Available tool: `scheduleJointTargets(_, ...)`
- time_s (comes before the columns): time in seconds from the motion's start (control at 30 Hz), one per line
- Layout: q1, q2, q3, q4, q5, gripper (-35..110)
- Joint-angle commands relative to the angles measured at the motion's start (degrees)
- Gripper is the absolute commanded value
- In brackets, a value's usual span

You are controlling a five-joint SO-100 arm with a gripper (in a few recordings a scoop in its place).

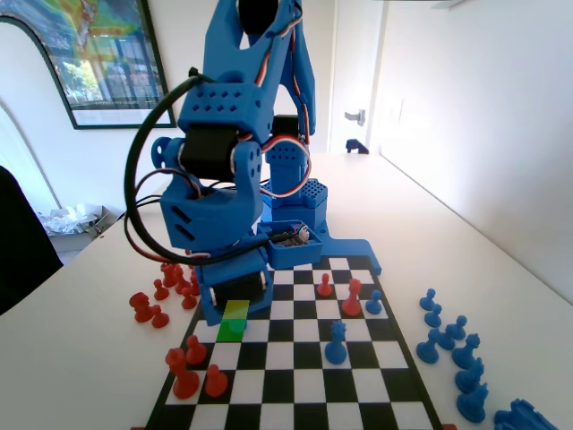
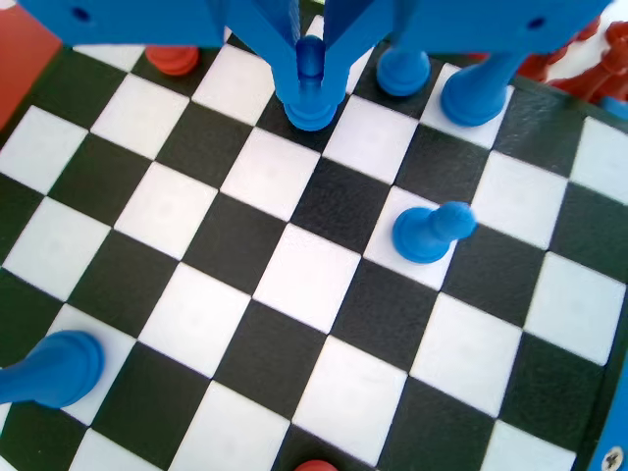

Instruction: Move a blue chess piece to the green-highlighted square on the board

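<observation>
The gripper (image 2: pixel 310 69) pinches the blue chess piece (image 2: pixel 310 98) at the wrist view's 12 o'clock, base on the board (image 2: pixel 294 275). Two blue pieces (image 2: pixel 403 71) crowd its 3 o'clock side — another pawn (image 2: pixel 430 232) stands at 4 o'clock. In the fixed view the arm hangs just behind the green-highlighted square (image 1: pixel 235 319) (red pawns (image 1: pixel 195 351) at its 7 o'clock).

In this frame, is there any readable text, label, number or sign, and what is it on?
None can be read.
The framed poster on the wall shows coloured artwork, no legible words.
The board carries no square letters or numbers.
The hand and the blue chess piece between its jaws bear no markings.
</observation>
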Motion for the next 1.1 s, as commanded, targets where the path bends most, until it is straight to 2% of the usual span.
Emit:
scheduleJointTargets(0.0, 0.26, 4.66, -4.92, 0.35, -0.88, 1)
scheduleJointTargets(0.47, -0.53, 4.31, -3.25, -2.11, -0.44, 5)
scheduleJointTargets(1.07, -1.23, 3.87, 3.25, -6.94, -1.05, 1)
